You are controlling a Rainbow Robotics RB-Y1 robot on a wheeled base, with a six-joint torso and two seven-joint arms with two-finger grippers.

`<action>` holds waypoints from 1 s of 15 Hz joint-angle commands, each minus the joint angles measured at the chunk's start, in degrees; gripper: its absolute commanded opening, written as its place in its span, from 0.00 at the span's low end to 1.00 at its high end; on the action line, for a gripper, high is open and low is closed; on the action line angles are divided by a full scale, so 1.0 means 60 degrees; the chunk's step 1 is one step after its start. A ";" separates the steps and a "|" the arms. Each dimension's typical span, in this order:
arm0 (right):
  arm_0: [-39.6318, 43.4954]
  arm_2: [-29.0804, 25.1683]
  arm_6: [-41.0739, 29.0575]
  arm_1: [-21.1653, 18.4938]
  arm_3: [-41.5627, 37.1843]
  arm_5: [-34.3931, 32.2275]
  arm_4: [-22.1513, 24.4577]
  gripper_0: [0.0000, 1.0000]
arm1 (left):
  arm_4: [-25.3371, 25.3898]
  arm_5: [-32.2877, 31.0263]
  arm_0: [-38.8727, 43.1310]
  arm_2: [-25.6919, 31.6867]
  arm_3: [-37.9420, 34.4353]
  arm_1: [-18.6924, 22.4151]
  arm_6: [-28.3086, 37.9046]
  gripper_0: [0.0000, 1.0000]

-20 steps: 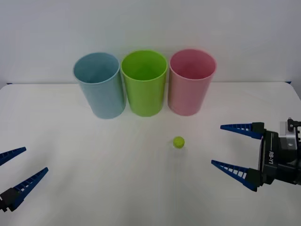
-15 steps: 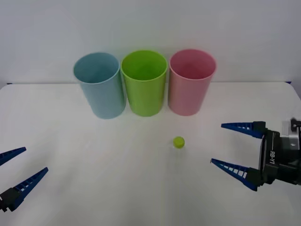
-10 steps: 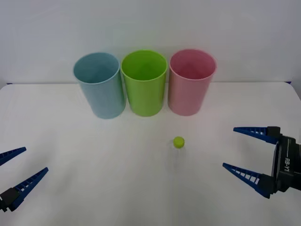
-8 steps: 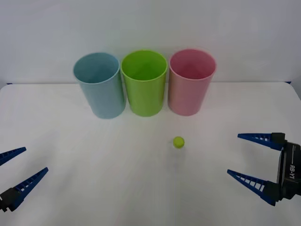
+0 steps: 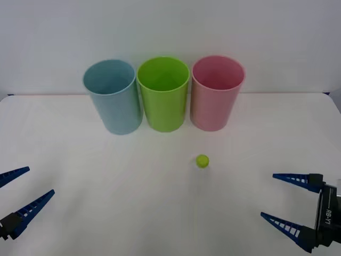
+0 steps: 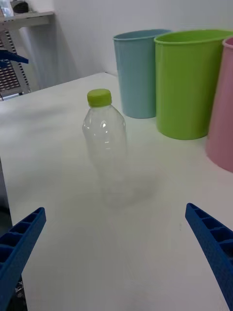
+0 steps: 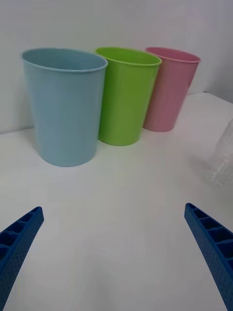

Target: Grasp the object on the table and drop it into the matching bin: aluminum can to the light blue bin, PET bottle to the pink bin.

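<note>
Green bin (image 5: 163, 96): a tall, slightly tapered plastic cup, upright with its mouth open. It stands well ahead of both claws, forward and to the right of the left claw (image 5: 41, 180), forward and to the left of the right claw (image 5: 268, 196). White wall (image 5: 170, 26): behind the bin. Grey shelf unit (image 6: 19, 22): far off, across from the right claw.

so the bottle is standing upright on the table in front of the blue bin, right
Not quite. The bottle does stand upright on the table, but in front of the pink bin, not the blue bin. The front view shows it.
</note>
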 commanded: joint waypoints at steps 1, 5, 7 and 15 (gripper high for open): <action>-0.0042 0.0477 0.0732 0.0201 0.0826 0.0373 -0.0114 1.00 | 0.0000 0.0000 0.0000 0.0000 -0.0001 0.0000 0.0000 1.00; -0.0145 0.0726 0.0820 0.1182 0.1119 0.0651 0.0457 1.00 | 0.0000 0.0000 0.0000 0.0000 -0.0001 0.0000 0.0000 1.00; -0.0335 0.0740 0.0849 0.1695 0.1133 0.0841 0.0911 1.00 | 0.0000 0.0000 0.0000 0.0000 -0.0001 0.0000 0.0000 1.00; -0.0731 0.2454 0.1186 0.1885 0.1133 0.2819 0.1541 1.00 | 0.0000 0.0000 0.0000 0.0000 -0.0001 0.0000 0.0000 1.00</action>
